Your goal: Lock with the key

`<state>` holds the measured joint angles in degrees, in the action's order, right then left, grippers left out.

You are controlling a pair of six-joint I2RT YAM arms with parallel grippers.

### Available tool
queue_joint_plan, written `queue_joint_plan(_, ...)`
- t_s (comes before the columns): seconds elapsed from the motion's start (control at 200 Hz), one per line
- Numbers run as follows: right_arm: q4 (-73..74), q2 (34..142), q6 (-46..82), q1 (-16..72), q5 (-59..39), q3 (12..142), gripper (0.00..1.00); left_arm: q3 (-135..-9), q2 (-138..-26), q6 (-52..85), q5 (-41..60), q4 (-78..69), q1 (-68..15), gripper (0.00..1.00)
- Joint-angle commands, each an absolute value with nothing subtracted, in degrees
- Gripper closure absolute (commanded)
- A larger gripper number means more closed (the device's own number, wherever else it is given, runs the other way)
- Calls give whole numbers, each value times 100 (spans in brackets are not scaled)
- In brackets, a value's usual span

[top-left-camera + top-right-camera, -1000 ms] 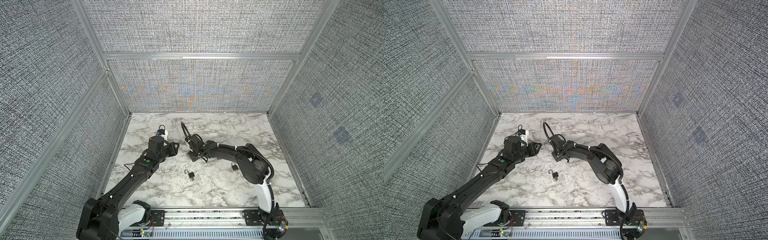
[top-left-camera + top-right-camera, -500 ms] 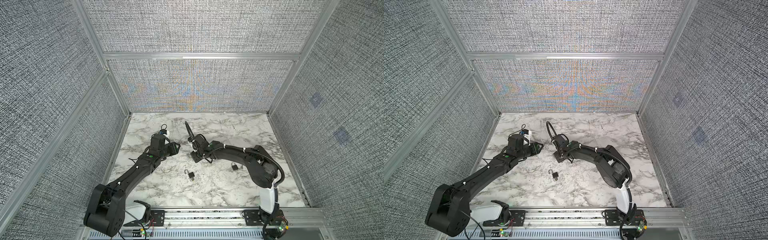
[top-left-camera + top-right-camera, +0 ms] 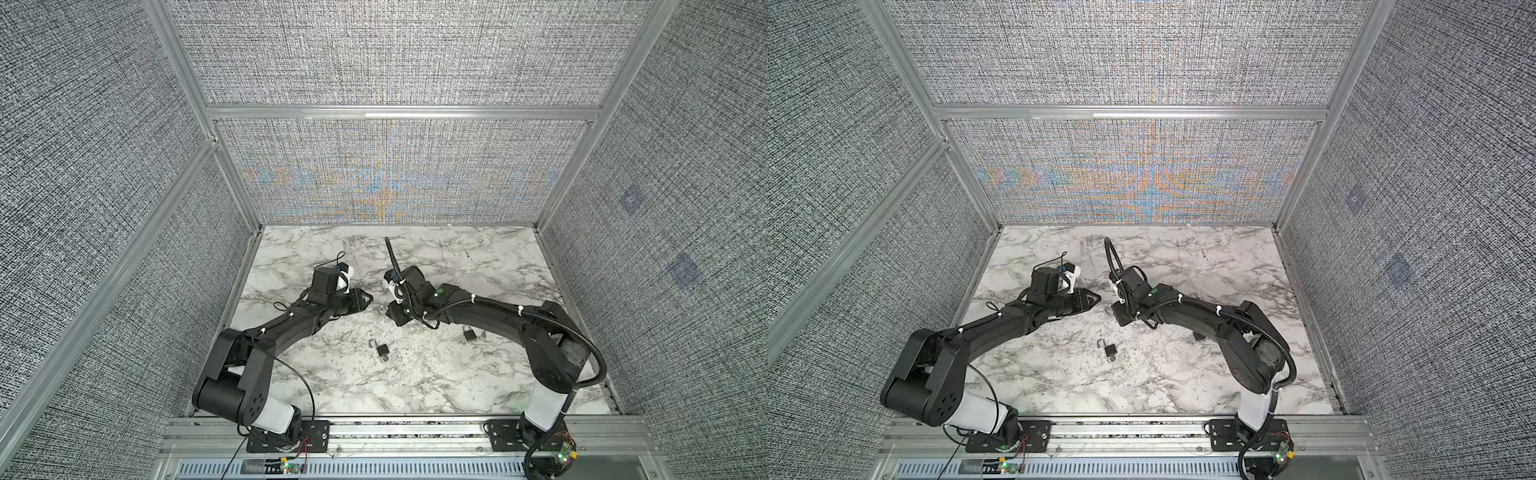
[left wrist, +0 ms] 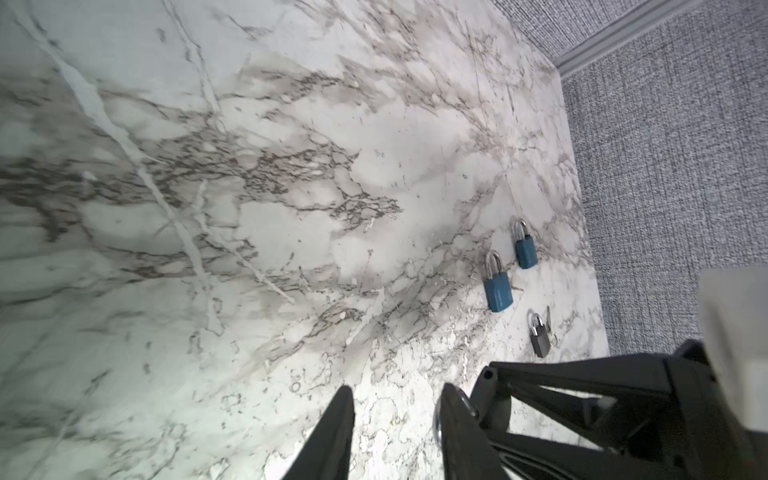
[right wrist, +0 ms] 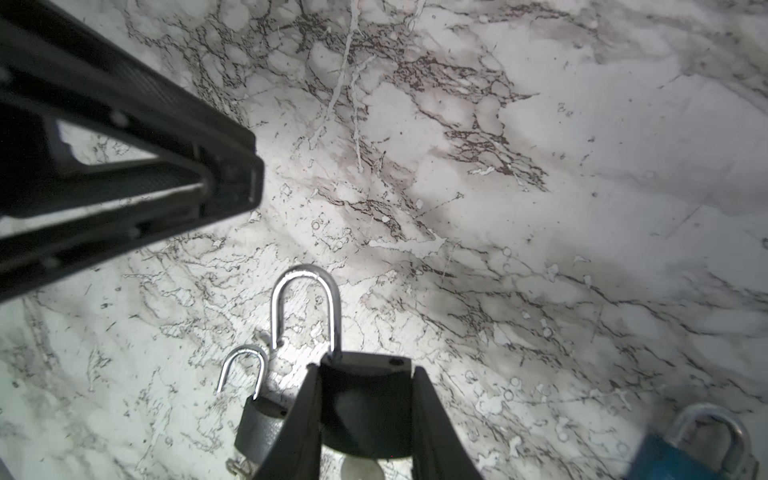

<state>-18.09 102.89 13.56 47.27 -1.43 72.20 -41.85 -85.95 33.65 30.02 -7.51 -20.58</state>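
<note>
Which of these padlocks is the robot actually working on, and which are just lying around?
In the job: black padlock, shackle open, gripped by the right gripper; left gripper, open, facing it.

Lying about: open grey padlock; shut grey padlock; blue padlock; second blue padlock.

Tabletop (image 5: 582,187) — marble-patterned, smooth, faint sheen. Padlock (image 5: 365,407) in my right gripper (image 5: 365,371): dark matt body, bright polished metal shackle (image 5: 334,311). Blue padlocks (image 4: 497,291) look painted, satin. Walls (image 3: 374,54) coarse woven cloth — frame rails (image 3: 399,111) brushed metal.
</note>
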Motion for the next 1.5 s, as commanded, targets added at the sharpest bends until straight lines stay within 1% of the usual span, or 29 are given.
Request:
queue_joint_plan(0.0,-1711,10172,1453,4729,-201,7181,78,-4141,-8604,3375,3617,-1444,-2065,62)
queue_joint_plan(0.165,-1714,10108,1447,4709,-202,7181,78,-4165,-8672,3317,3952,-1554,-2108,63)
queue_joint_plan(0.63,-1740,9932,1443,4658,-209,7164,78,-4131,-8701,3261,3928,-1600,-2223,63)
queue_joint_plan(0.965,-1748,9894,1438,4638,-210,7181,78,-4104,-8724,3287,4082,-1695,-2226,72)
queue_joint_plan(1.496,-1716,9903,1447,4632,-224,7200,78,-4159,-8903,3314,4199,-1775,-2283,76)
